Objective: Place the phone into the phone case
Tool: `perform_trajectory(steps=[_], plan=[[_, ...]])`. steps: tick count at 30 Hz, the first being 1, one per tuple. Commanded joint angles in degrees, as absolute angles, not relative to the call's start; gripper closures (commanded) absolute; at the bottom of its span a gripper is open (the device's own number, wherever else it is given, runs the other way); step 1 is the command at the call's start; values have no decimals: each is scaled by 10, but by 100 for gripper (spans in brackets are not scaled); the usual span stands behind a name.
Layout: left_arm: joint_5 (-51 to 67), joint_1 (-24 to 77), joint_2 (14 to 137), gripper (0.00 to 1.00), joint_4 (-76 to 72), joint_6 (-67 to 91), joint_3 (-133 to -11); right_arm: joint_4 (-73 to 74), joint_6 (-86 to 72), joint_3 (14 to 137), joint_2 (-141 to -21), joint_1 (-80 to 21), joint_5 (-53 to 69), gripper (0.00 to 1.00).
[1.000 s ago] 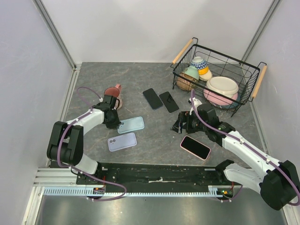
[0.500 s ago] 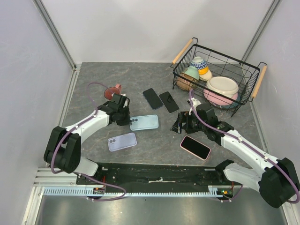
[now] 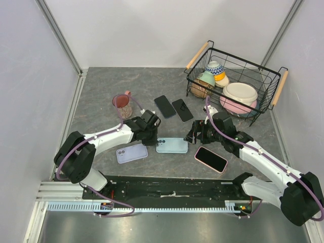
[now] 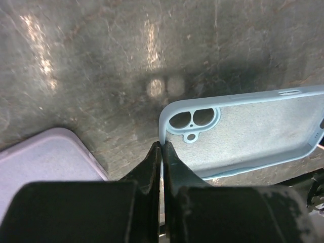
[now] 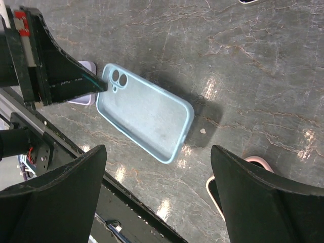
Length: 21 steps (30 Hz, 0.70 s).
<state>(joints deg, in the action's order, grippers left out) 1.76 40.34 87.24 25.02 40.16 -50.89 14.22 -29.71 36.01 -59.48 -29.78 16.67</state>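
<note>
A light blue phone case point(image 3: 173, 146) is held open side up just above the table's middle. My left gripper point(image 3: 154, 137) is shut on the case's rim beside the camera cutout point(image 4: 163, 144); the case point(image 4: 243, 126) extends to the right of it. My right gripper point(image 3: 194, 135) hovers open just right of the case, nothing between its fingers point(image 5: 158, 152); the case point(image 5: 144, 119) is below them. Two black phones point(image 3: 165, 106) point(image 3: 182, 110) lie face up farther back. A phone in a pink case point(image 3: 210, 159) lies right of the blue case.
A lavender phone point(image 3: 131, 153) case lies empty to the left, close to my left arm. A pink cup point(image 3: 121, 104) stands at the back left. A black wire basket point(image 3: 273, 81) with several bowls fills the back right. The black rail point(image 3: 172, 187) runs along the near edge.
My left arm has swung right and toward the near edge, taking the blue case from left of centre to the middle. The right arm has stayed put, still open.
</note>
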Motion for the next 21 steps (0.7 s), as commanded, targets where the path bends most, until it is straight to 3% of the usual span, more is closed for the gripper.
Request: perform_trajectory(steps=[1, 6, 8, 9, 10, 12, 21], plan=[[3, 422, 873, 98, 233, 452, -497, 126, -296, 353, -589, -296, 161, 9], [2, 432, 875, 95, 227, 456, -494, 126, -292, 356, -592, -296, 165, 9], [2, 432, 875, 86, 228, 454, -495, 126, -293, 356, -591, -296, 161, 9], [3, 433, 873, 78, 228, 453, -496, 126, -292, 356, -591, -296, 161, 9], [3, 436, 873, 55, 226, 453, -496, 125, -293, 356, -591, -296, 161, 9], [-17, 442, 863, 40, 228, 452, -495, 126, -292, 357, -592, -296, 163, 9], [-25, 443, 846, 36, 229, 436, -500, 126, -287, 362, -606, -296, 166, 8]])
